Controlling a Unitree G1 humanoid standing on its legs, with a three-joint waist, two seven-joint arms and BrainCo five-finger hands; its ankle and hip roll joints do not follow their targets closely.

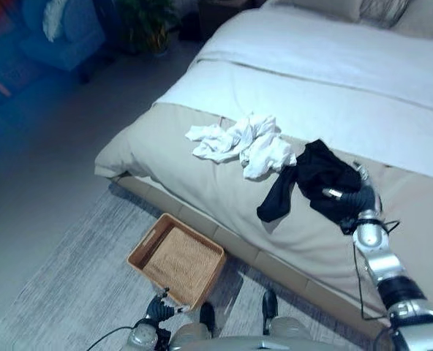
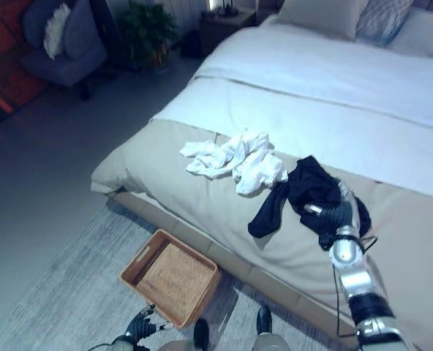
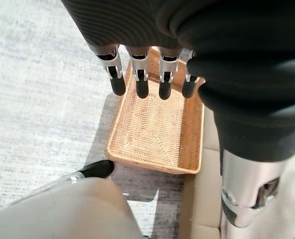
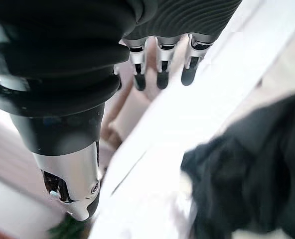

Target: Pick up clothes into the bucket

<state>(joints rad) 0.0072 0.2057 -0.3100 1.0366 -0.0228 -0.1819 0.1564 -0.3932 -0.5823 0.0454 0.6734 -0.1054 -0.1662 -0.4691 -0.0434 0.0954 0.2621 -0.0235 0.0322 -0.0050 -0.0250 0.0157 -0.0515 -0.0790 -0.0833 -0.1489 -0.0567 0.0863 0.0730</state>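
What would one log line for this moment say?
right hand: open, at black garment on bed | left hand: open, above basket | white clothes: on bed

The left hand (image 3: 152, 74) hangs with straight, relaxed fingers (image 3: 142, 84) holding nothing, its thumb (image 3: 244, 194) apart at 5 o'clock. Past the fingertips, at centre, sits a rectangular woven wicker basket (image 3: 192, 134) on a grey rug (image 3: 43, 99), with nothing inside it.
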